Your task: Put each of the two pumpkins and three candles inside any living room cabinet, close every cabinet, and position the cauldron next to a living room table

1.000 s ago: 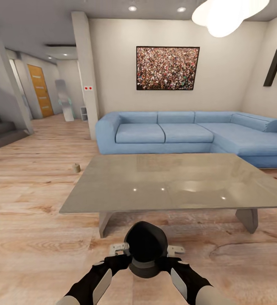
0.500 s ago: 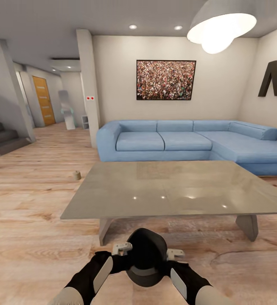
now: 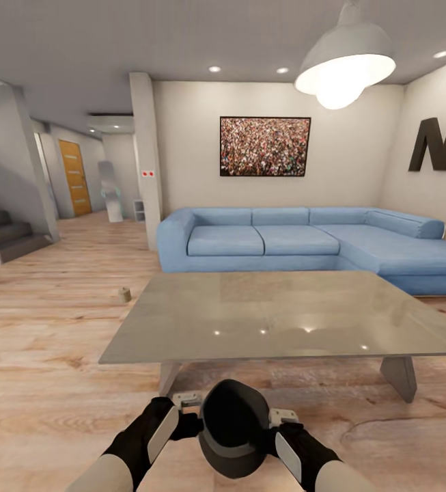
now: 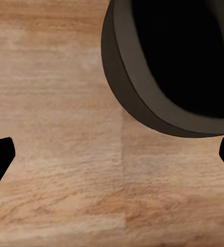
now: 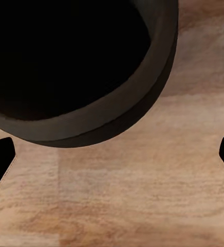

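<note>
A long blue corner sofa [image 3: 304, 242] stands against the far wall, its chaise end reaching toward the right. Above it hangs a framed picture [image 3: 265, 146] of speckled colours. A white pendant lamp [image 3: 345, 65] hangs lit from the ceiling at upper right, and a big dark letter [image 3: 441, 140] is fixed to the right wall. At far left are grey stairs [image 3: 1, 236], with an orange door [image 3: 74, 176] down the hallway. The floor [image 3: 45, 328] is light wood planks.

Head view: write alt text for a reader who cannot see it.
Two black-sleeved arms flank a black cauldron low over the wooden floor, just before a low grey coffee table. A blue corner sofa stands beyond it, and a small candle sits on the floor beside the table.
</note>
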Motion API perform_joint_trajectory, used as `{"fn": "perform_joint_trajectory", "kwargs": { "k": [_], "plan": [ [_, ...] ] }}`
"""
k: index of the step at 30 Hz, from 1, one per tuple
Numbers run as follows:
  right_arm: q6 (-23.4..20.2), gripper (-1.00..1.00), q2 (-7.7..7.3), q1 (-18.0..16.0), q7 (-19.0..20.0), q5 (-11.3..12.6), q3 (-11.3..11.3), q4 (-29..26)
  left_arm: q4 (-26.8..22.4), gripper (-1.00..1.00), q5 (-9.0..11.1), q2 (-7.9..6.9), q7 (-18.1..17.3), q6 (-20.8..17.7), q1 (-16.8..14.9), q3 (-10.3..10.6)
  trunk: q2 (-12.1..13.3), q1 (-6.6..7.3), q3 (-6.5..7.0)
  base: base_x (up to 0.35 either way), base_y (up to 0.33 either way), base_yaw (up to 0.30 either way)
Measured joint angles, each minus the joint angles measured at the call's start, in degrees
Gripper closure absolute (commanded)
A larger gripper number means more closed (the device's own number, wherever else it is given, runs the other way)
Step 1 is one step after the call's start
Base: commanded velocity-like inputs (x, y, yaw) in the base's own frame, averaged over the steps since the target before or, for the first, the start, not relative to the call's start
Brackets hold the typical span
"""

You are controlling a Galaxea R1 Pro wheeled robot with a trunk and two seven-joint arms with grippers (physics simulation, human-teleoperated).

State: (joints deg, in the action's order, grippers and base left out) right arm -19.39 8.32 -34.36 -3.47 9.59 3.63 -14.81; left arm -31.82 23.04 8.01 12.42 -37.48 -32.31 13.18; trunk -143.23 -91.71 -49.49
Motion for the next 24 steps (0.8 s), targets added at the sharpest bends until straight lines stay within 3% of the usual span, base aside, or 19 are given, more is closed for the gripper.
{"fn": "perform_joint_trajectory", "kwargs": {
  "k": [24],
  "plan": [
    [0.3, -1.00, -0.07, 0.0, 0.4, 0.5, -0.2, 0.7, -1.1, -1.00, 0.0, -0.08, 0.2, 0.1, 0.0, 0.3, 8.4, 4.63, 3.87, 0.000, 0.000, 0.005]
  ]
}}
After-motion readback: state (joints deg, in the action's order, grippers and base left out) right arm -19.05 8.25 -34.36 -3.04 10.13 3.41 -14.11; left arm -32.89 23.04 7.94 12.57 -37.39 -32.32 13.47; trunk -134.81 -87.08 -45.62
